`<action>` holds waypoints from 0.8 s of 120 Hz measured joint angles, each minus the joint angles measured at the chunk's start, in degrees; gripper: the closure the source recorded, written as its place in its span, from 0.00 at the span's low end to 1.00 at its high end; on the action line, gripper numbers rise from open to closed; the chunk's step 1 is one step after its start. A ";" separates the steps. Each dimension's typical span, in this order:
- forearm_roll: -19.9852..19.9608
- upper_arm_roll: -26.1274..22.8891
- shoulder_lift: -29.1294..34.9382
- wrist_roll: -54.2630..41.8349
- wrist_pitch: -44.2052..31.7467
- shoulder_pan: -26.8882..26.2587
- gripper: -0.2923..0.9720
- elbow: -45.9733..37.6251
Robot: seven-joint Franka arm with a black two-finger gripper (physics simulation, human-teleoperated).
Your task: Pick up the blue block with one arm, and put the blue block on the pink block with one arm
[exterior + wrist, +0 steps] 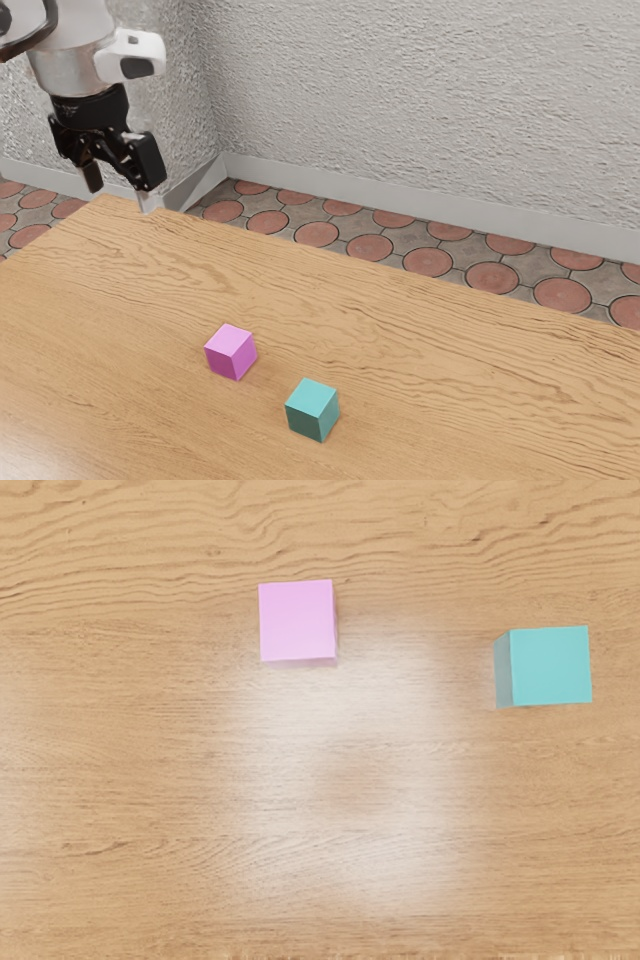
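Your hand point(120, 188) hangs high, open, empty; blue block point(312, 409) lies well apart on surface point(470, 370), toward exterior view's right, past pink block point(231, 351)

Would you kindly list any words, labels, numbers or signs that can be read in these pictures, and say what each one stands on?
There are none: no text can be read in either view.
The blue block, the pink block, the wooden table, the arm's white housing and the black pincer show plain surfaces with no lettering, number or sign.
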State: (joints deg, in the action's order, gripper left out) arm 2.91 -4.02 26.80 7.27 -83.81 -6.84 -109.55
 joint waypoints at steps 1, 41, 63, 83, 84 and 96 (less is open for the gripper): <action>-0.01 -0.02 0.26 0.01 -0.41 -0.17 0.23 -0.70; -1.18 -2.15 -1.32 1.24 -15.61 -7.20 0.23 -18.89; -1.44 -2.90 -3.41 2.77 -22.34 -9.15 0.23 -24.72; -2.06 -2.92 -7.84 4.68 -27.97 -11.89 0.23 -25.92; -2.08 -2.92 -8.17 4.77 -28.27 -11.95 0.23 -25.93; -2.07 -2.93 -10.29 5.80 -30.90 -12.22 0.23 -25.64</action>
State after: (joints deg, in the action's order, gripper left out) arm 0.85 -6.95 16.51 13.07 -114.71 -19.06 -135.20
